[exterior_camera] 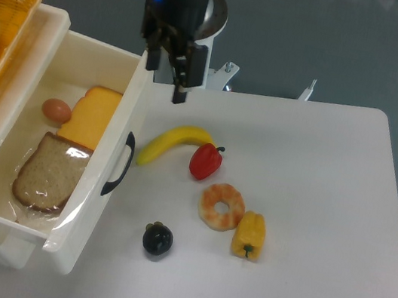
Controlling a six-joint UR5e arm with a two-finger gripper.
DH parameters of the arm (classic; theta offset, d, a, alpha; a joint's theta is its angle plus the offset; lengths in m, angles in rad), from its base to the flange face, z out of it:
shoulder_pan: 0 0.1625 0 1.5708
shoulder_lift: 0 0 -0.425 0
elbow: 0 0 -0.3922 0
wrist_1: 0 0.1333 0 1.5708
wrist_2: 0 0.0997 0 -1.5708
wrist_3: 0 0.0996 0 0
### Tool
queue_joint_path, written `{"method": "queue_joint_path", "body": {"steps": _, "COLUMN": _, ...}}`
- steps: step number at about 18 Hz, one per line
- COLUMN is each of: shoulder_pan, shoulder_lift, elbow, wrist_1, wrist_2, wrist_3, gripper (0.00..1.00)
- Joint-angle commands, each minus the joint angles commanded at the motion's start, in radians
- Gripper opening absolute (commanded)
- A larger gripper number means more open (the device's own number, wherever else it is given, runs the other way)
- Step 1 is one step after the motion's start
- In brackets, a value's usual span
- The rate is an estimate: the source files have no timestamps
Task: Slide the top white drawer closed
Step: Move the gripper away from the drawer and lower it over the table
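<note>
Fixed camera, from above: white tabletop [317, 176], grey floor behind. The top white drawer [98, 178] stands pulled open, lower left of the fingers [169, 64]; front panel and black handle [119, 164] face right, long axis running top to bottom. Inside: bread slice [48, 172], cheese [91, 119], egg [56, 110]. Fingers narrow, holding nothing, near the panel's upper end. Yellow basket [2, 24] cut off at left edge.

One glossy white plastic drawer [91, 200] holds one brown egg [56, 110], one orange cheese wedge [90, 122] and one slice of brown bread [48, 172]; the table carries one yellow banana [169, 142], one red pepper [205, 161], one yellow pepper [249, 235], one shrimp-like ring [221, 206], and one dark fruit [157, 240], possibly a plum
</note>
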Motion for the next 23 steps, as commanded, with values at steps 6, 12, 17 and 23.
{"method": "queue_joint_path", "body": {"steps": 6, "shoulder_pan": 0.078, "shoulder_lift": -0.026, "elbow": 0.0, "wrist_1": 0.003, "wrist_2": 0.0, "wrist_3": -0.005, "gripper": 1.0}}
{"method": "queue_joint_path", "body": {"steps": 12, "shoulder_pan": 0.143, "shoulder_lift": -0.089, "elbow": -0.002, "wrist_1": 0.003, "wrist_2": 0.005, "wrist_3": -0.012, "gripper": 1.0}}
{"method": "queue_joint_path", "body": {"steps": 17, "shoulder_pan": 0.19, "shoulder_lift": -0.165, "elbow": -0.002, "wrist_1": 0.003, "wrist_2": 0.043, "wrist_3": -0.014, "gripper": 1.0}}
{"method": "queue_joint_path", "body": {"steps": 23, "shoulder_pan": 0.197, "shoulder_lift": -0.285, "elbow": 0.047, "wrist_1": 0.003, "wrist_2": 0.123, "wrist_3": -0.112, "gripper": 1.0}}
